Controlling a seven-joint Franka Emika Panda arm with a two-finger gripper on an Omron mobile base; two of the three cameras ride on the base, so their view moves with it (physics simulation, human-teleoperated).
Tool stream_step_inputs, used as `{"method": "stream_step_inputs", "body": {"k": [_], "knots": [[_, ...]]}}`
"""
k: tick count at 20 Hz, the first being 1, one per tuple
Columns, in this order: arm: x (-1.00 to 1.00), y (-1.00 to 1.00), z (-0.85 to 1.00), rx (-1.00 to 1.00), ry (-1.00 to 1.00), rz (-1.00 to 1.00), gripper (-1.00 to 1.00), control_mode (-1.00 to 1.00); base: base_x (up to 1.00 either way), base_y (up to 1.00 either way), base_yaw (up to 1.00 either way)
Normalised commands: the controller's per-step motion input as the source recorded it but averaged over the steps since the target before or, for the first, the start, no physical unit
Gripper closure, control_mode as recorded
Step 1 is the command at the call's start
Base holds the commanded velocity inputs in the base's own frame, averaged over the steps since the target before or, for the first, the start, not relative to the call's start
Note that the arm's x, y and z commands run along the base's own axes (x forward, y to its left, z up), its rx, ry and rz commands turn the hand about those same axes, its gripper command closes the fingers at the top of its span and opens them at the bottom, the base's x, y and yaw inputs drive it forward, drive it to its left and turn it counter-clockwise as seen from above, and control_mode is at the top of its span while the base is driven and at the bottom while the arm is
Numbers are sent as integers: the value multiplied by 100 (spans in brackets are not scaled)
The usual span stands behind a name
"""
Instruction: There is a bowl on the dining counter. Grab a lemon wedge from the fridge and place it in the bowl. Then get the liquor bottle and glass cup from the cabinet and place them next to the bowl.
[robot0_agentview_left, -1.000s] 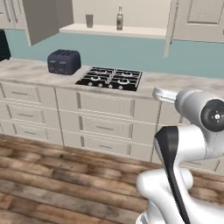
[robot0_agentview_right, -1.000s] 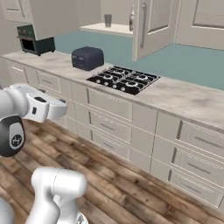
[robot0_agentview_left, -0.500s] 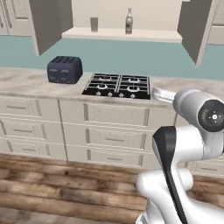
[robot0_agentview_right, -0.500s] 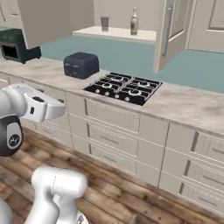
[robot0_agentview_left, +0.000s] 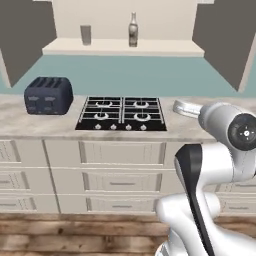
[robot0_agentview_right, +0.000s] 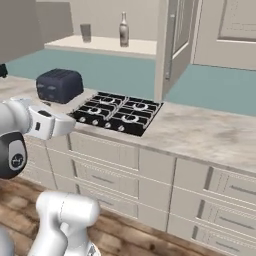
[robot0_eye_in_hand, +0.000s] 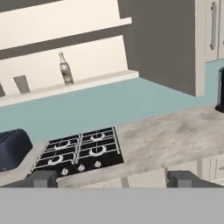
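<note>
Facing the open cabinet (robot0_agentview_left: 125, 47), the robot looks to be on the second half of the job: fetching the liquor bottle (robot0_agentview_left: 133, 30) and the glass cup (robot0_agentview_left: 86, 35). Both stand upright on the beige shelf inside, well apart from each other, the bottle right of the cup, above the black hob (robot0_agentview_left: 121, 113) and the dark toaster (robot0_agentview_left: 48, 95) on the table (robot0_agentview_right: 200, 131). The claw (robot0_eye_in_hand: 113, 178) hangs low in front of the table edge, its fingertips (robot0_eye_in_hand: 43, 178) spread wide with nothing between them. Next, I judge, the arm must rise well above the hob and reach forward to shelf level, lining the open fingers around the slim bottle or the tumbler without knocking the other. The doors stand swung aside, so the way in seems free.
</note>
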Motion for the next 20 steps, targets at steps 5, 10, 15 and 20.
{"method": "stream_step_inputs", "body": {"k": [5,10,15,20], "knots": [[0,0,0,0,0,0,-100,100,67,28,-28],[0,0,0,0,0,0,-100,100,51,39,-34],[0,0,0,0,0,0,-100,100,47,41,-36],[0,0,0,0,0,0,-100,100,49,33,-23]]}}
